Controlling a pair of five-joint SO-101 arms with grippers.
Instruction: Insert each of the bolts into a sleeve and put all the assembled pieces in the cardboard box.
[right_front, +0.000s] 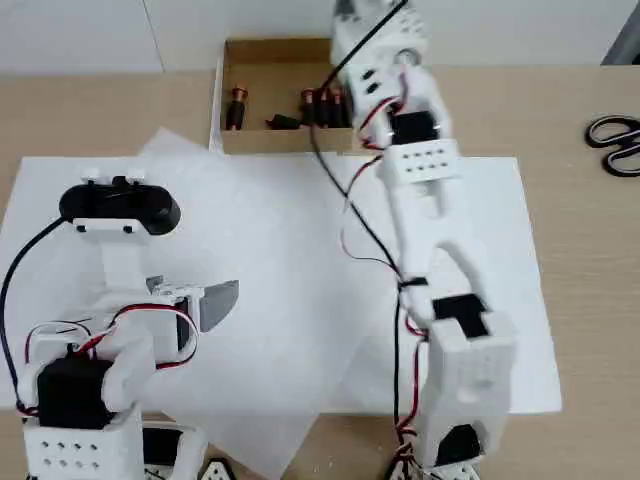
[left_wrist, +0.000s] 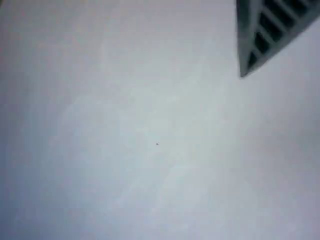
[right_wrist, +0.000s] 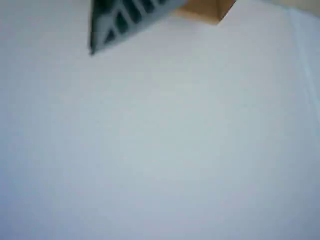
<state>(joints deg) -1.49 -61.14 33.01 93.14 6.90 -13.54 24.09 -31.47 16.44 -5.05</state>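
Counting several dark, copper-ended pieces (right_front: 320, 107) bunched in the cardboard box (right_front: 265, 70), plus a lone piece (right_front: 238, 106) off to one side of it. Too small to split bolt from sleeve or get an exact count. Reads as assembled ones already dropped in.

Right arm (right_front: 420, 200) stretched long across the white paper (right_front: 270, 260) toward the box. Wrist view: one of the right fingers (right_wrist: 125, 20) over paper, cardboard corner just behind it, so box sits right next to them. Can't tell whether apart or together. No piece in sight by them. Likely posed there because that's the drop-off point.

Left arm (right_front: 110, 340) folded up near its base. Left fingers (right_front: 218, 300) low over plain paper, box and pieces well apart from them. Can't tell apart or together here either. Looks like a stand-by pose, keeping out of the right arm's lane.

Scissors (right_front: 615, 140) on the bare worktop (right_front: 100, 110), well apart from both sets of fingers. No role in the job as far as judged.

Judging progress: at or near the end, since every piece in sight lies inside the box. Worth confirming each bolt is actually seated in a sleeve, not checkable at this view.
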